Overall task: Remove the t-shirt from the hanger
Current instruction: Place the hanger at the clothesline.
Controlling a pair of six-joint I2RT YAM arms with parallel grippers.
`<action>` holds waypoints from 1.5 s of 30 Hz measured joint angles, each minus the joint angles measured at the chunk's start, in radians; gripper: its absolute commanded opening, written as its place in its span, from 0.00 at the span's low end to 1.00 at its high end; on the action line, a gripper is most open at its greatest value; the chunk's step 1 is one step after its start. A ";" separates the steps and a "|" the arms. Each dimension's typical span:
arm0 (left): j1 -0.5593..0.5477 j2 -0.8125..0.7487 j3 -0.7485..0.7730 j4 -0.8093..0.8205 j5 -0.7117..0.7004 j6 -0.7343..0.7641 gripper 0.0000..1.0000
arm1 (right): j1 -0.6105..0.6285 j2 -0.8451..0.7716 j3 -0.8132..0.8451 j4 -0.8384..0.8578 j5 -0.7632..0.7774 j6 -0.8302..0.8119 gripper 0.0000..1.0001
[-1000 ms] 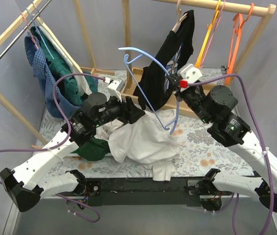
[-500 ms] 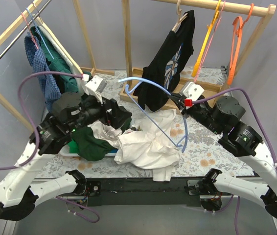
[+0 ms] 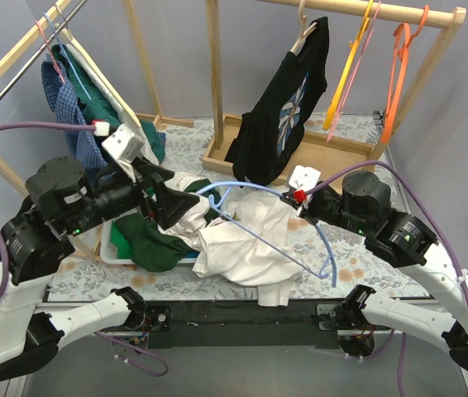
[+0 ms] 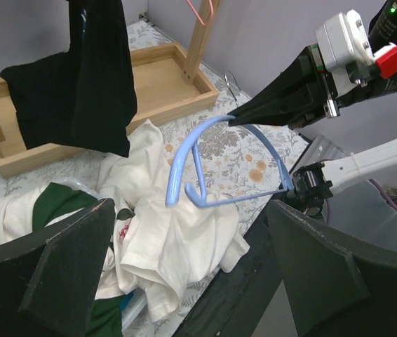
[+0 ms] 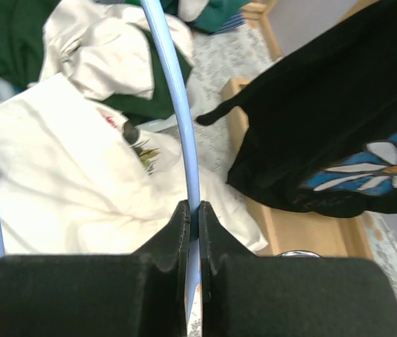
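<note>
- T-shirt (image 3: 246,244) is lying crumpled at the table's (image 3: 358,265) near edge
- Right gripper (image 5: 193,210) is pinching the blue hanger (image 4: 172,172)
- Left gripper (image 3: 191,207) is gaping wide, empty

Blue hanger (image 5: 178,105) slung across ctr above white tee (image 3: 246,244) blocks straight-down approach, black shirt (image 3: 279,116) + rack post (image 3: 214,74) wall off rear, open lane only R-front over tabletop (image 3: 356,266) beside R arm (image 3: 399,240).

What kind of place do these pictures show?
Probably a robotics lab test cell, not a home: two robot arms bolted to a table with a flowered cover, a wooden clothes rack carrying hangers, and plain grey screens around.
</note>
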 measured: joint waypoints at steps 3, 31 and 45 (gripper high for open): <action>0.000 0.057 0.010 0.003 0.023 -0.002 0.90 | 0.000 0.019 0.013 -0.063 -0.060 -0.014 0.01; 0.001 0.260 -0.254 0.060 0.451 -0.129 0.49 | 0.134 0.088 0.093 -0.186 -0.084 -0.081 0.01; 0.006 0.252 -0.269 0.064 0.488 -0.124 0.00 | 0.150 0.094 0.093 -0.186 -0.054 -0.084 0.17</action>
